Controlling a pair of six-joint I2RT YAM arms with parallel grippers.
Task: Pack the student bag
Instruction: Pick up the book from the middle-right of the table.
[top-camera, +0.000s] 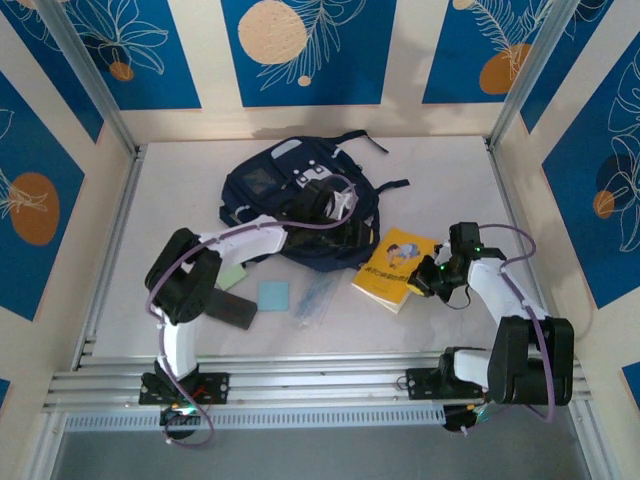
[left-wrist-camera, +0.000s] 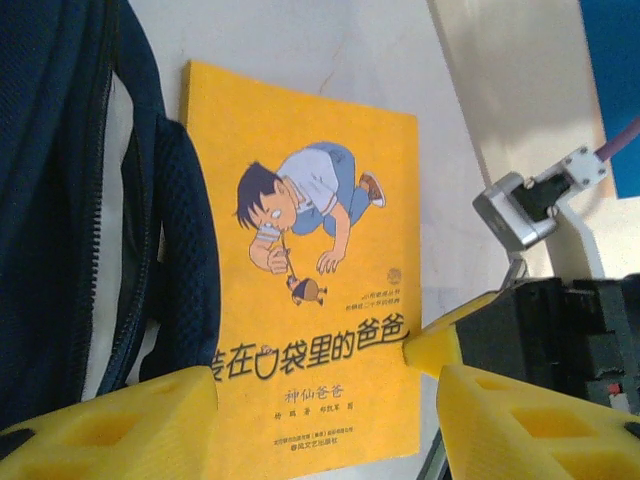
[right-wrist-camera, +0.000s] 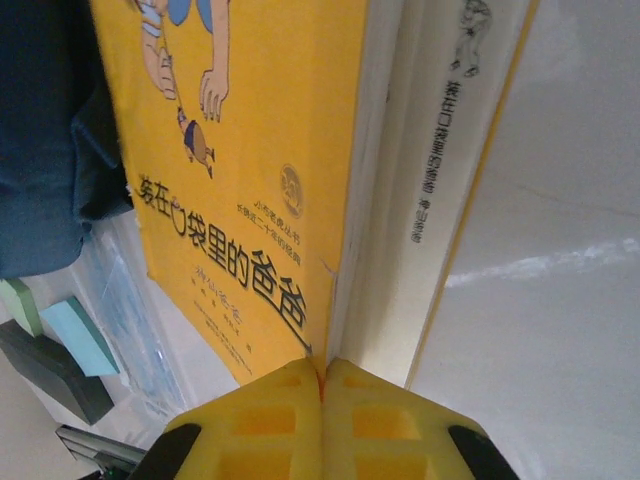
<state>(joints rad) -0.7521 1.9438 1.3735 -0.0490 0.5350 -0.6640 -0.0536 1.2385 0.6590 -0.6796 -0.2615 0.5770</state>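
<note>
right gripper: pressed together on yellow book front cover only
left gripper: spread, empty, near student bag
risk: cover slips or tears; book flops open, snags bag opening

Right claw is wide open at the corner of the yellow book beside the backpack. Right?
No. The right claw is closed, pinching the yellow book at its cover corner, as the right wrist view shows. The book does lie beside the backpack.
</note>
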